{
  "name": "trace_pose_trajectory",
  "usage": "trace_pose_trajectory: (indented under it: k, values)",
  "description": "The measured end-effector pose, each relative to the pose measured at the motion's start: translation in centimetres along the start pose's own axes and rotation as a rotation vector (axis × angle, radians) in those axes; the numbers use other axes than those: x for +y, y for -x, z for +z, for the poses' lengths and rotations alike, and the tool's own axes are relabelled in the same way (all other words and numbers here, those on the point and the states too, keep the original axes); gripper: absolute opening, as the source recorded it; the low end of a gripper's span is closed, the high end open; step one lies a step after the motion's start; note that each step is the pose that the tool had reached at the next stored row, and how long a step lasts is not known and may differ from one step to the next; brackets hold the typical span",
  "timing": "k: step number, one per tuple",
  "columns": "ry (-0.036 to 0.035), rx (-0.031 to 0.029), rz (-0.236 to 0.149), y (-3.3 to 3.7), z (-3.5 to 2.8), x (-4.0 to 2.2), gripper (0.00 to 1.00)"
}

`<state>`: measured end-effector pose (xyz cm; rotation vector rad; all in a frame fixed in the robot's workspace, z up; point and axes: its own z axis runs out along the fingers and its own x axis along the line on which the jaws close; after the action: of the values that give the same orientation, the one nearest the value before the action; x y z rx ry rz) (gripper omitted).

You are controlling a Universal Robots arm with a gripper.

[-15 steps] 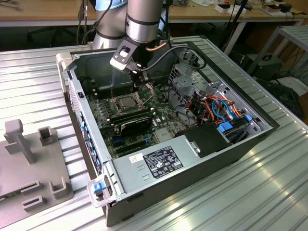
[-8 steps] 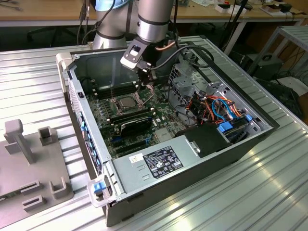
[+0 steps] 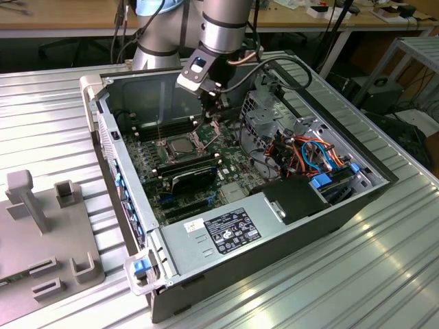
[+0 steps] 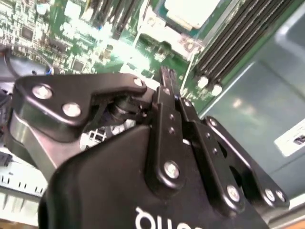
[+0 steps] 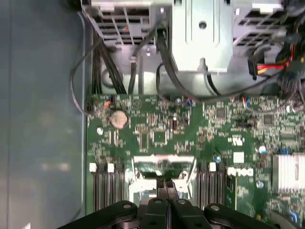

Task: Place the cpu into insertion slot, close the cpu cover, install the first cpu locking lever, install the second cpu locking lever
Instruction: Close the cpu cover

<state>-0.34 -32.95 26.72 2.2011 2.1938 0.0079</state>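
Gripper (image 4: 166, 73) first: in both wrist views its black fingers (image 4: 167, 102) are drawn narrow, pressed side by side, and nothing shows between them. I cannot tell whether the tips rest on the metal below or hang just clear of it.

Just beyond the tips in the first wrist view stands the cover (image 5: 164, 158), a silver frame tilted up on its hinge, with green board (image 5: 157, 129) showing through its window. It looks not yet closed.

In the exterior view the cpu (image 3: 180, 146) lies at about 8 o'clock of the gripper, flat in the slot (image 3: 193, 147), silver top up. One thin lever (image 3: 159, 131) stands upright at about 10 o'clock of the cpu, unlatched. Memory slots (image 3: 167, 126) run close by at 12 o'clock of the cpu, and a bundle of cables (image 3: 309, 154) sits at 3 o'clock of the arm, inside the case (image 3: 288, 226).

Risks, as I judge them:
- The cover's edge is thin, so the narrow tips could slide off it and strike the cpu or the slot.
- Should the cpu sit slightly askew, a cover forced down would bend the contacts beneath it.
- The upright lever is springy and near the wrist's path, so a brush could flick it.
- The case walls leave little room for the wrist to swing.
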Motion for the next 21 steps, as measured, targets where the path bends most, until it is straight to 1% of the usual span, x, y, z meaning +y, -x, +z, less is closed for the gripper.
trace_pose_trajectory:
  k: [1,3,5,6,7,8,9,10,11,13,14,16,17,19,20,21]
  values:
    - [-0.0008,-0.0002,0.0,0.0,0.02,0.7,0.11]
    - [-0.0036,0.0001,0.0,-0.02,0.07,2.38,0.11]
    - [-0.0045,0.0,0.0,-0.02,0.11,3.13,0.11]
    - [-0.0054,-0.0002,0.0,-0.03,0.23,3.31,0.11]
    - [-0.0065,-0.0002,0.0,-0.04,0.37,3.47,0.11]
    - [-0.0082,-0.0002,0.0,-0.06,0.63,3.93,0.11]
    - [-0.0091,-0.0001,0.0,-0.07,0.78,4.17,0.11]
    - [-0.0108,-0.0002,0.0,-0.07,1.03,4.27,0.11]
    - [-0.0124,-0.0002,0.0,-0.09,1.44,4.25,0.11]
    - [-0.013,-0.0001,0.0,-0.13,1.68,4.15,0.11]
    - [-0.0134,-0.0001,0.0,-0.16,1.84,3.85,0.11]
    - [-0.0136,0.0,0.0,-0.19,1.98,2.98,0.11]
    - [-0.0136,0.0002,0.0,-0.21,2.04,2.43,0.11]
    - [-0.0139,0.0002,0.0,-0.26,2.1,1.7,0.11]
    - [-0.014,0.0002,0.0,-0.28,2.13,1.44,0.11]
    - [-0.0141,0.0002,0.0,-0.36,2.17,0.93,0.11]
